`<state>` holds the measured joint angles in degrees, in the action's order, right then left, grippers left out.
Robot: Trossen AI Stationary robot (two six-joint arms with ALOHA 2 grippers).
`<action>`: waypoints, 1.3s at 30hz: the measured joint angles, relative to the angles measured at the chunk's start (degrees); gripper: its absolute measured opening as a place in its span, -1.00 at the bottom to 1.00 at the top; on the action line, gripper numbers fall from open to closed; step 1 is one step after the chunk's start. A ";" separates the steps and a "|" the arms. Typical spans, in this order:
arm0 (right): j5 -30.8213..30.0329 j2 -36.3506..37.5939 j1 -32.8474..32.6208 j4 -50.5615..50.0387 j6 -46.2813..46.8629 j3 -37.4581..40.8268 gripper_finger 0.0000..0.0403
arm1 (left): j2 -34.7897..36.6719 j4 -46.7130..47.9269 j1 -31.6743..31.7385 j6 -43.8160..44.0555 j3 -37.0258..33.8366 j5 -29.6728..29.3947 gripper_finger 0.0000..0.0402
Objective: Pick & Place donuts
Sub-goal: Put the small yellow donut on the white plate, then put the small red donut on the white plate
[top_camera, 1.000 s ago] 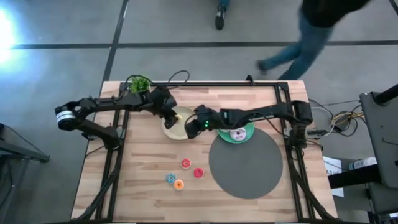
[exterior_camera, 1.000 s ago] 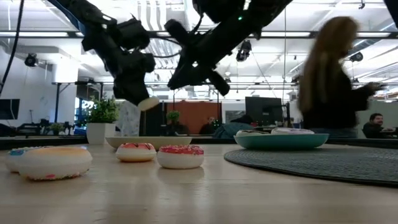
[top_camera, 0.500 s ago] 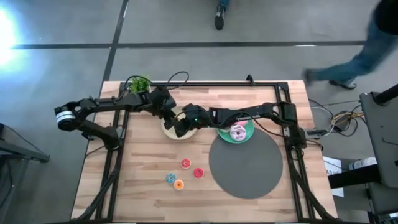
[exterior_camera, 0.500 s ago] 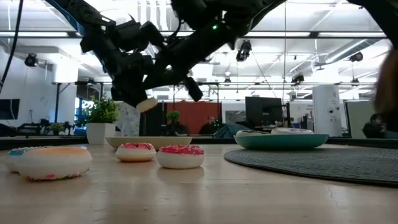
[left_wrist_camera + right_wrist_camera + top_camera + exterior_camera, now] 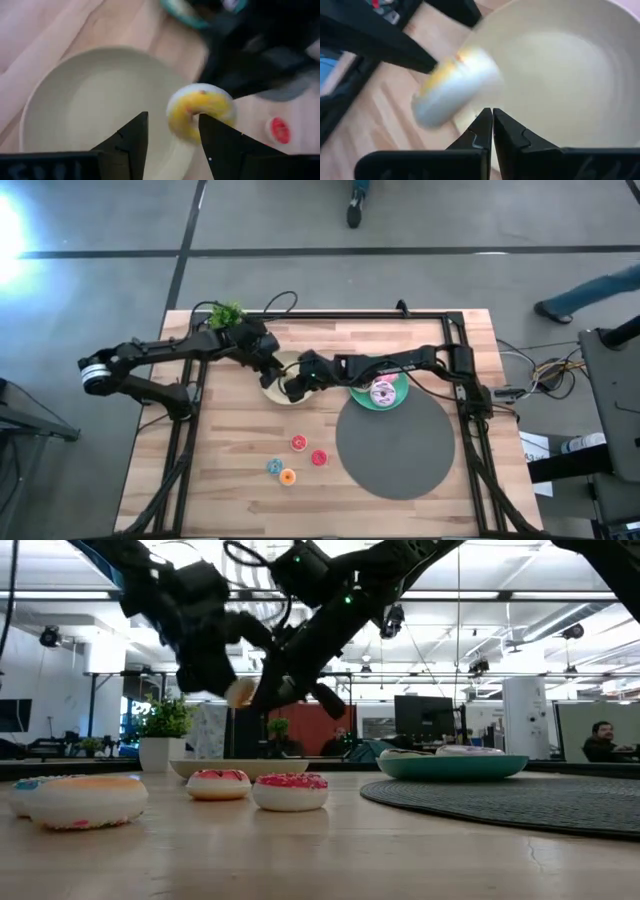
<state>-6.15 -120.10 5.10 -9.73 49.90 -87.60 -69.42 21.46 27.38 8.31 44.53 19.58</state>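
Observation:
A small yellow donut [image 5: 200, 112] is in the air over the round beige plate [image 5: 75, 100], blurred; it also shows in the right wrist view [image 5: 452, 87] and the low view [image 5: 240, 692]. My left gripper [image 5: 173, 117] is open above the plate [image 5: 272, 392], with the donut at the tip of one finger. My right gripper [image 5: 492, 111] is shut, close beside the donut, over the plate's right part [image 5: 293, 387]. Two red donuts [image 5: 298, 442] [image 5: 318, 457], a blue one [image 5: 273, 467] and an orange one [image 5: 288, 476] lie on the table. A sprinkled donut [image 5: 381, 392] lies on the teal plate [image 5: 395, 406]. My left gripper has the yellow donut's rim [image 5: 197, 125] at the tip of one open finger [image 5: 215, 140]; I cannot tell whether the two touch. My right gripper's shut fingertips [image 5: 485, 120] stand next to the donut's side [image 5: 480, 95]; I cannot tell whether they touch it.
A round grey mat [image 5: 395, 445] lies at the table's right, partly under the teal plate. A small potted plant [image 5: 225, 313] stands at the far left edge behind the left arm. A person's leg [image 5: 590, 290] shows on the floor beyond the table.
My right gripper has come down a little over the beige plate, close to my left gripper. My left gripper has risen a little, and the yellow donut has risen with it. The person beyond the table has walked off to the right.

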 joint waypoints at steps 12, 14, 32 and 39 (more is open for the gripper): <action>0.60 3.93 1.52 -1.87 -2.96 0.00 -0.96 | 5.26 0.29 0.37 -0.26 -7.72 -6.17 -0.26; 0.52 3.90 1.75 -4.13 -2.98 0.03 -0.96 | 5.83 0.22 0.37 0.88 -8.52 -6.10 -0.26; 6.28 14.61 -1.20 -14.54 -24.55 -0.01 -0.94 | 18.66 6.51 -2.29 7.14 -9.31 0.16 -0.26; 12.92 14.96 -5.80 -27.98 -26.97 -0.01 -0.69 | 21.85 8.12 -9.09 11.54 -10.83 1.32 -0.26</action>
<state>6.77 -105.14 -0.70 -37.71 22.93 -87.61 -47.58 29.58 18.29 19.85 33.70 20.90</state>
